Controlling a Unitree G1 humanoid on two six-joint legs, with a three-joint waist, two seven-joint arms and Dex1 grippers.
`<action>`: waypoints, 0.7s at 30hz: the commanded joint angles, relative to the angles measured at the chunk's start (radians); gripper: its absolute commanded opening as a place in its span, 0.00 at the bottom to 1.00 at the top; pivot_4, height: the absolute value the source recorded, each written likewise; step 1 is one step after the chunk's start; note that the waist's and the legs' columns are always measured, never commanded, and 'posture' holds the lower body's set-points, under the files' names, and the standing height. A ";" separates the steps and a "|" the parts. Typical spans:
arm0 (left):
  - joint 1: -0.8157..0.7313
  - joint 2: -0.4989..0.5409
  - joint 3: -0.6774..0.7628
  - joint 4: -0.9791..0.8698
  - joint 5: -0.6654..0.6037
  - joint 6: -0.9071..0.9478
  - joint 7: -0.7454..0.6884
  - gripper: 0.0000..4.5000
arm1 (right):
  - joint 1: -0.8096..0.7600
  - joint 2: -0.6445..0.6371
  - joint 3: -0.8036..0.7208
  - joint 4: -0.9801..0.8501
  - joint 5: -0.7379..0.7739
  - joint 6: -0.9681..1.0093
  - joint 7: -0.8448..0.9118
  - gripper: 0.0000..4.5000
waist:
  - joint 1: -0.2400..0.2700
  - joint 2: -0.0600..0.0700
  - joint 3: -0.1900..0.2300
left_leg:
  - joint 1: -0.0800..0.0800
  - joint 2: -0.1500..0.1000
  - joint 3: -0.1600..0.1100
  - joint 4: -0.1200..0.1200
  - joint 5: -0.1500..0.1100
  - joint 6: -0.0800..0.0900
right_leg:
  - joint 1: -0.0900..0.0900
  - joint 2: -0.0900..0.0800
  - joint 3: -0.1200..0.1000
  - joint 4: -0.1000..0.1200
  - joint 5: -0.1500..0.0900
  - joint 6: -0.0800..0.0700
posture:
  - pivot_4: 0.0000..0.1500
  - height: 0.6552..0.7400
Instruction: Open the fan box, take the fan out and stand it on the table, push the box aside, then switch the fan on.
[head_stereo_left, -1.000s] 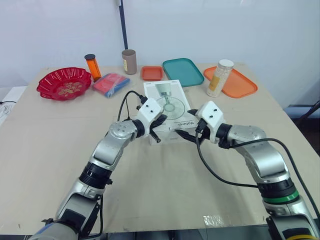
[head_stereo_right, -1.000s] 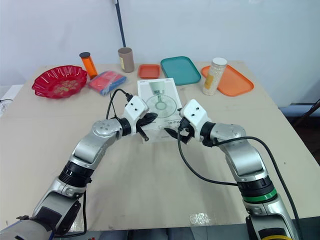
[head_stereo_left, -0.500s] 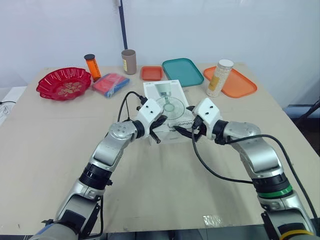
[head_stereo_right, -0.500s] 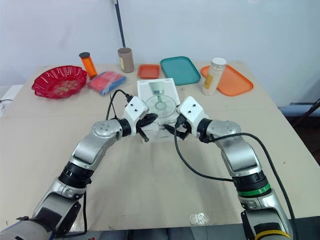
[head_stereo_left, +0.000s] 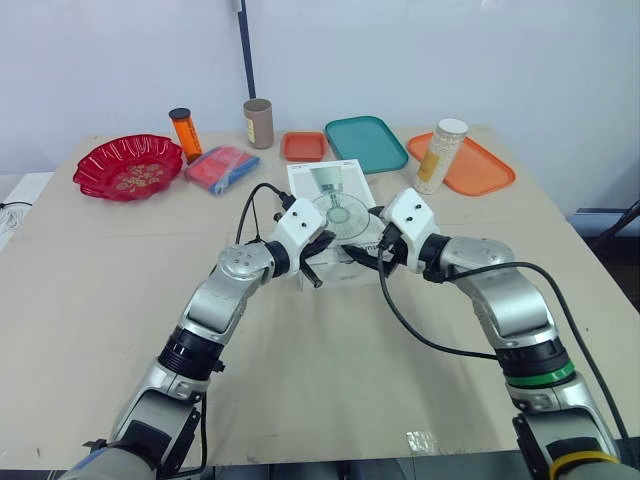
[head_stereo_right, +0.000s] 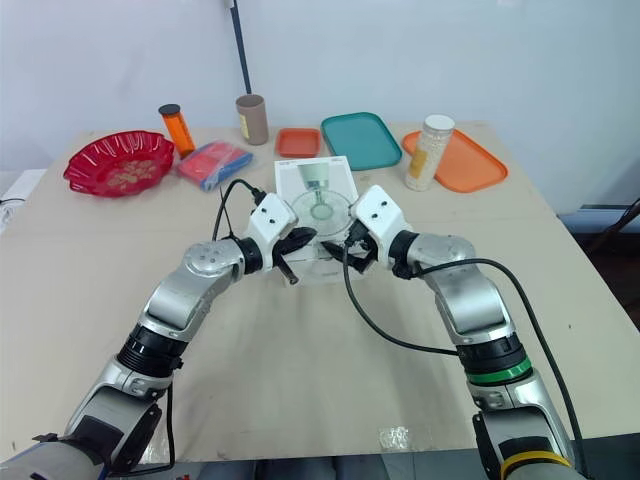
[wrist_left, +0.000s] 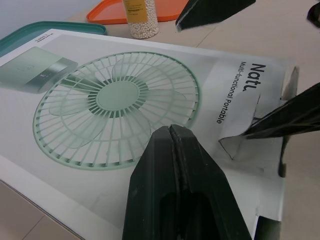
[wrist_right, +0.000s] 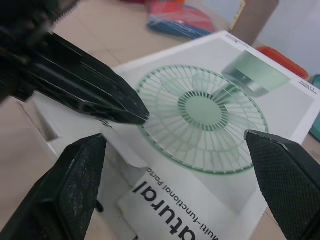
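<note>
The fan box (head_stereo_left: 335, 195) is a flat white carton printed with a green fan, lying in the middle of the table (head_stereo_left: 90, 300). Its near-end flap (wrist_left: 240, 125) is partly lifted and creased. My left gripper (head_stereo_left: 322, 245) is shut, and its joined fingertips (wrist_left: 172, 135) rest on the box top near that end, holding nothing. My right gripper (head_stereo_left: 365, 250) is open at the box's near right corner. Its two fingers (wrist_right: 75, 185) are spread wide over the lid, facing the left gripper's fingers (wrist_right: 90, 85). The fan itself is hidden inside the box.
Along the back stand a red bowl (head_stereo_left: 128, 167), an orange bottle (head_stereo_left: 185, 133), a red and blue packet (head_stereo_left: 222, 167) and a brown cup (head_stereo_left: 258, 123). There are also a small orange tray (head_stereo_left: 303, 146), a teal tray (head_stereo_left: 365, 142) and an orange tray (head_stereo_left: 480, 170) with a jar (head_stereo_left: 440, 155).
My right gripper has moved left and forward onto the box's near end, closing in on the left gripper. The left arm and the box have stayed put.
</note>
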 joint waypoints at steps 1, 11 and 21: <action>0.007 0.006 -0.003 -0.010 0.007 0.017 -0.003 0.02 | 0.089 -0.082 -0.099 -0.113 0.103 0.033 0.091 1.00 | 0.000 0.000 0.000 | 0.000 0.000 0.000 0.000 0.000 0.000 | 0.000 0.000 0.000 0.000 0.000 0.000 | 1.00 1.00; 0.010 0.017 -0.001 -0.025 0.005 0.034 -0.010 0.02 | 0.261 -0.186 -0.144 -0.092 0.070 -0.078 0.141 1.00 | -0.001 0.000 0.000 | 0.001 0.000 0.001 0.000 0.000 0.001 | 0.001 0.000 0.001 0.000 0.000 0.000 | 1.00 1.00; 0.005 0.025 0.006 -0.033 0.004 0.052 -0.007 0.02 | 0.245 -0.139 -0.081 -0.041 0.045 -0.130 0.127 1.00 | -0.002 0.000 0.000 | 0.001 0.000 0.002 0.000 0.000 0.000 | 0.001 0.001 0.001 0.000 0.000 0.000 | 1.00 1.00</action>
